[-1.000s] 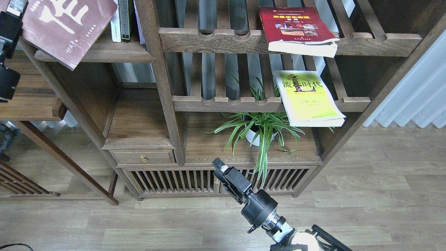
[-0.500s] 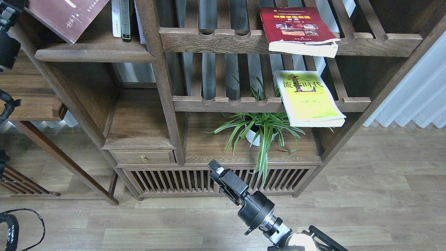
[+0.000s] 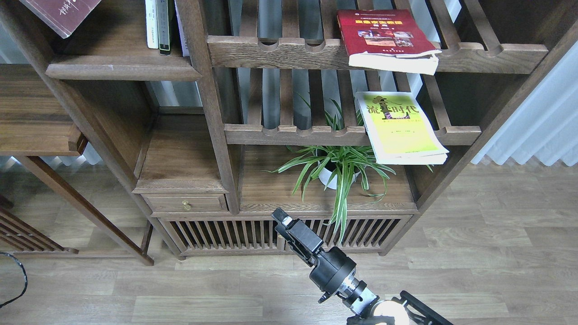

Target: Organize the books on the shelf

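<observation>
The dark maroon paperback [image 3: 61,16] is rising out past the top-left corner above the solid dark-brown wooden shelf [image 3: 122,70], its carrying left arm now unseen. The right gripper [image 3: 282,217] is waiting low; whether its fingers are spread, I cannot tell.

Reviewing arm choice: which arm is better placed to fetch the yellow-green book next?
Probably the right. Its gripper is in view, low before the cabinet, below and left of the yellow-green book on the slatted rack. The left gripper is out of view.
</observation>
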You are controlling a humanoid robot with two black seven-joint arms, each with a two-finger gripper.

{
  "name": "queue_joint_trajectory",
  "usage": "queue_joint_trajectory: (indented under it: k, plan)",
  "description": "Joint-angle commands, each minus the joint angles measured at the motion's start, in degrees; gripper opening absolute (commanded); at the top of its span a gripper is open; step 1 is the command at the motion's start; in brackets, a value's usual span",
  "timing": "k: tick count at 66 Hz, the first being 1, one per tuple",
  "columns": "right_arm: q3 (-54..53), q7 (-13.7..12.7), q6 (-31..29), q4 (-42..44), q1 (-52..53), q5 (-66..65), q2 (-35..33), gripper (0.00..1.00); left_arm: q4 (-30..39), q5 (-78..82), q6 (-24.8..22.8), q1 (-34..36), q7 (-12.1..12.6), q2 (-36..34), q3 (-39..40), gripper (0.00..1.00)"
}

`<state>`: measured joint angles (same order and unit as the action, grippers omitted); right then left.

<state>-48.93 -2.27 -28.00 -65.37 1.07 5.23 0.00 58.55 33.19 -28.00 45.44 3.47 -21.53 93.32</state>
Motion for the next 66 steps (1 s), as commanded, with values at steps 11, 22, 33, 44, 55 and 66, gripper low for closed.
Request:
queue_joint_trajectory:
  k: [11,22,33,44,55,66]
  plan:
    - [0.1,0.0,0.0,0.0,0.2,-0.5,0.0,0.92,-10.0,1.3,0.0,8.6,-9.1,-0.2,-10.2,0.0]
    - [0.2,0.0,0.0,-0.2,-1.0,-0.7,0.0,0.92,-13.0,1.4,0.0,10.5,-11.9,-0.1,-13.9,0.0]
    - [0.1,0.1,0.0,-0.1,-1.9,-2.1,0.0,0.92,-14.6,1.4,0.0,11.2,-14.7,0.0,-17.0,0.0]
    - [0.0,0.0,0.0,-0.1,-2.1,-2.2,0.0,0.92,-16.6,1.3,1.3,12.7,-16.7,0.3,-18.5,0.01]
    - [-0.2,0.0,0.0,-0.1,-3.0,-3.0,0.0,0.92,-17.5,1.3,1.5,12.8,-17.0,0.2,-18.9,0.01]
    - [-0.4,0.1,0.0,-0.1,-3.4,-3.3,0.0,0.92,-18.0,1.3,1.5,12.8,-17.0,-0.5,-18.9,0.03]
